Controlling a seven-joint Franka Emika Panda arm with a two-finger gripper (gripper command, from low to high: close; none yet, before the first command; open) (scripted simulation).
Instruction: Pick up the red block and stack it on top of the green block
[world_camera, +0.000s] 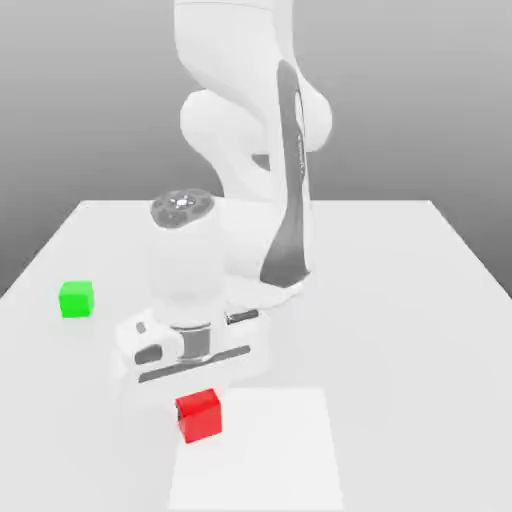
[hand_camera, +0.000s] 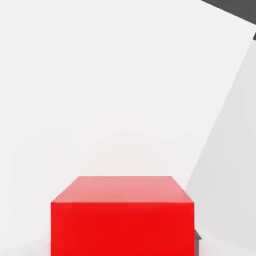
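The end effector (world_camera: 199, 408) is closed on the red block (world_camera: 201, 418), which sits directly below the hand, between the fingertips. Whether the red block touches the worktop (world_camera: 400, 340) or hangs just above it, I cannot tell. From the red block, the green block (world_camera: 76, 299) lies well apart, farther back and toward the exterior view's left, on the worktop. A pale square patch (world_camera: 262, 455) spreads beside and partly in front of the red block. The arm (world_camera: 290, 180) rises behind the red block.
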